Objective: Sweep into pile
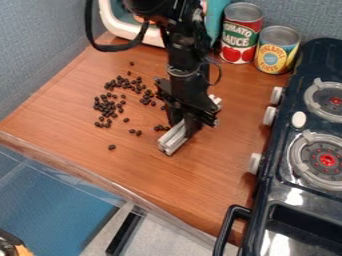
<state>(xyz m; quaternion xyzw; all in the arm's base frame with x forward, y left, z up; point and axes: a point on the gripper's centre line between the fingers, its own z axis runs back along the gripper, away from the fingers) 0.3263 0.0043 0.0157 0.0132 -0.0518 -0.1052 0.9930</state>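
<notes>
Camera view: sweep setup, beans not piled. End effector [185, 126] is low over the middle of the tabletop [160, 172], jaws look closed on a pale grey ridged bar [173, 142]. Exact gap can't be read; bar sticks out both sides of the grip, low at the work surface, slanting from upper right to lower left.

Dark beans [107, 106] lie left of the bar, toward the tabletop's left edge. Densest patch is well in from the front edge, with a looser band running toward the back edge and across toward the arm. Stragglers: one bean [111, 147] nearest the front edge, a pair [138, 133] between it and the bar, one [131, 63] out toward the back edge. A few [159, 128] sit just beside the bar; contact can't be confirmed.

Step in hand, best guess: sweeping, tool already gripped, gathering incomplete. Next: keep the bar flat and broadside, push the near beans left into the dense patch, then go round to collect the front and back strays inward.

Watch-outs: small round beans likely roll past the bar ends or under a tilted edge. Overlong leftward stroke could spread the patch toward the left edge. Short strokes, light downforce.
</notes>
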